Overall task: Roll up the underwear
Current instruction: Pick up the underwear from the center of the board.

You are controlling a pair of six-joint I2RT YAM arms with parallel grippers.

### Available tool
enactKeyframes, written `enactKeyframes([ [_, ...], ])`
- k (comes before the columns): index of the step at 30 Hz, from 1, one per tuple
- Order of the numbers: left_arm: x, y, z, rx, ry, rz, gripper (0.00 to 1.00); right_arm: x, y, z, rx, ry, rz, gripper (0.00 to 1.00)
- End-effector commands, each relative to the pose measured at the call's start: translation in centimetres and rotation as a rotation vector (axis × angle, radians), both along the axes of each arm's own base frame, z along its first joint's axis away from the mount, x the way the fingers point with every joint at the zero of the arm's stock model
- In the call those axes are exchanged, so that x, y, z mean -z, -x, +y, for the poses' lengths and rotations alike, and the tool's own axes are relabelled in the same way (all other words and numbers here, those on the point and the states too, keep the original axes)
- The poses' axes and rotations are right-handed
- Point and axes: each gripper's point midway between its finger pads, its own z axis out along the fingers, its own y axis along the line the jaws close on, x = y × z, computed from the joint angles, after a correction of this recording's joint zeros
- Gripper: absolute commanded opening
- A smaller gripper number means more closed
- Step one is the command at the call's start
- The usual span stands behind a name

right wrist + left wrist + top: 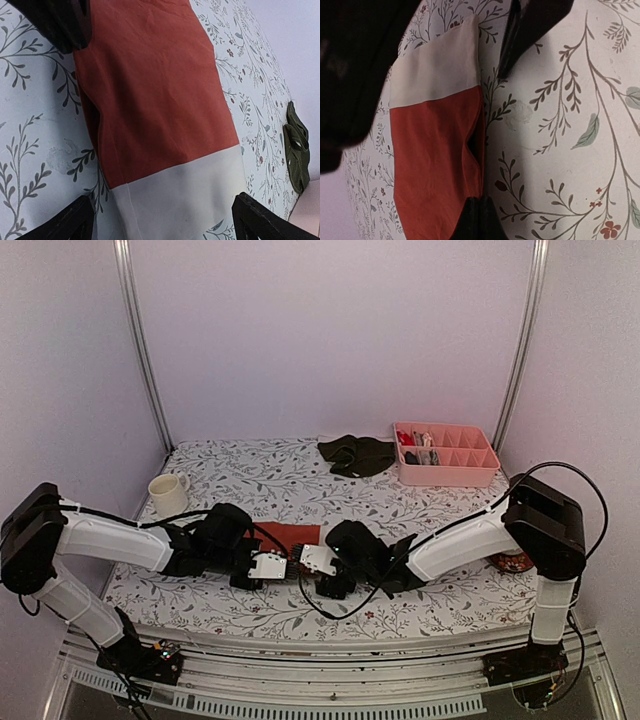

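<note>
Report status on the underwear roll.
Left end effector shut, pinching edge of red underwear. Right end effector open over its waistband. Lying flat, unrolled. Nothing blocking.

Robot test cell, lab-like. Plain pale enclosure walls, metal corner posts (140, 350). Bench (280, 480) draped in floral cloth. Left arm (110, 540) and right arm (460, 540) bolted to slotted rail (320, 690) at near edge. Household props: mug (168, 495), pink divided tray (445, 455).

No readable text, label or number anywhere.
</note>
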Motion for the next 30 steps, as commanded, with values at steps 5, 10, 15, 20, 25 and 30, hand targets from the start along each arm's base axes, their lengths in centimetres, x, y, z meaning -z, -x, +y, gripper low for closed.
enactKeyframes([
  [5,-1.2,-0.3,-0.7,0.019,0.038,0.009,0.00,2.1,0.0,1.7,-0.032,-0.004,0.011,0.99],
  [10,-0.8,-0.1,-0.7,0.019,0.038,0.018,0.00,3.7,-0.6,1.7,-0.002,0.039,-0.013,0.99],
  [15,-0.6,-0.2,-0.5,0.013,0.039,0.018,0.00,4.5,-0.4,1.5,-0.008,0.064,-0.024,0.99],
  [20,-0.8,-0.5,-0.3,-0.003,0.052,0.015,0.00,5.4,-0.8,0.5,0.022,0.130,-0.073,0.95],
  [25,-0.9,-0.5,0.1,-0.006,0.058,0.013,0.00,5.6,-1.8,-1.3,0.079,0.197,-0.143,0.80],
  [30,-0.7,-0.2,0.7,-0.003,0.058,0.020,0.00,5.7,-2.1,-2.5,0.110,0.230,-0.169,0.69],
])
